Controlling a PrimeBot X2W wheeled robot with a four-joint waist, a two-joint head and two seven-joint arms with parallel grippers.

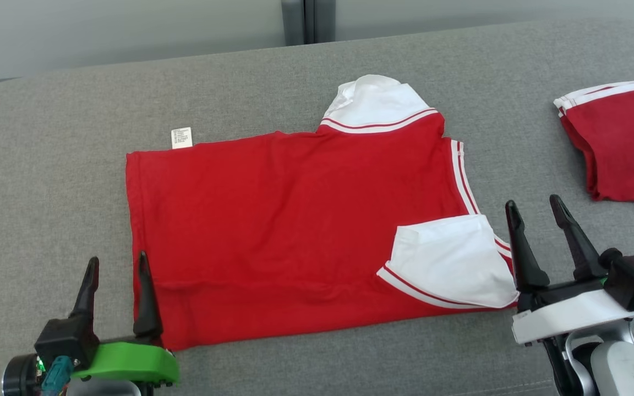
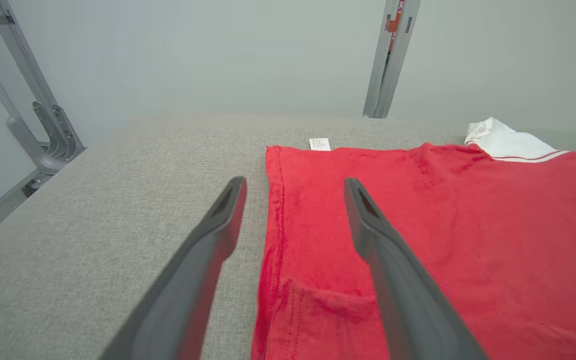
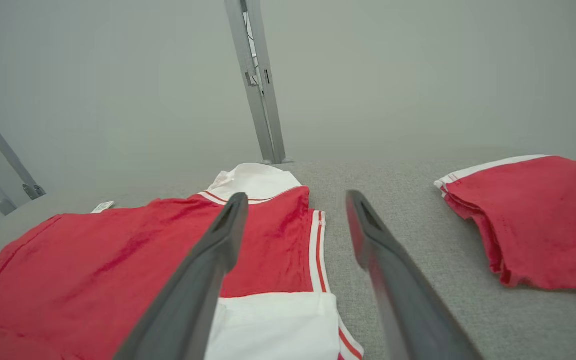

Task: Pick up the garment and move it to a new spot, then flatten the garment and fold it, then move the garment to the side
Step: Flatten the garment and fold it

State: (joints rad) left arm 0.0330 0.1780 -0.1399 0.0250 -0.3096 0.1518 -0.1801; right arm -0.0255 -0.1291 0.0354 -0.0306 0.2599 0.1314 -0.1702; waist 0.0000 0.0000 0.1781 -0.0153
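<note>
The garment (image 1: 295, 220) is a red shirt with white collar and white sleeve trimmed in red stripes, lying flat and folded on the grey padded surface (image 1: 47, 165). A white care label (image 1: 181, 137) sticks out at its far left corner. My left gripper (image 1: 117, 267) stands open at the shirt's near left corner, one finger over the hem, nothing held. In the left wrist view its fingers straddle the garment (image 2: 443, 225) edge. My right gripper (image 1: 534, 213) is open just right of the white sleeve (image 1: 449, 258), empty. The right wrist view shows the garment (image 3: 118, 260) under its left finger.
A second folded red garment (image 1: 619, 148) with white trim lies at the far right of the surface, seen also in the right wrist view (image 3: 533, 215). A pale wall with a grey upright post (image 1: 300, 21) stands behind. Metal brackets (image 2: 43, 125) stand at the surface's left end.
</note>
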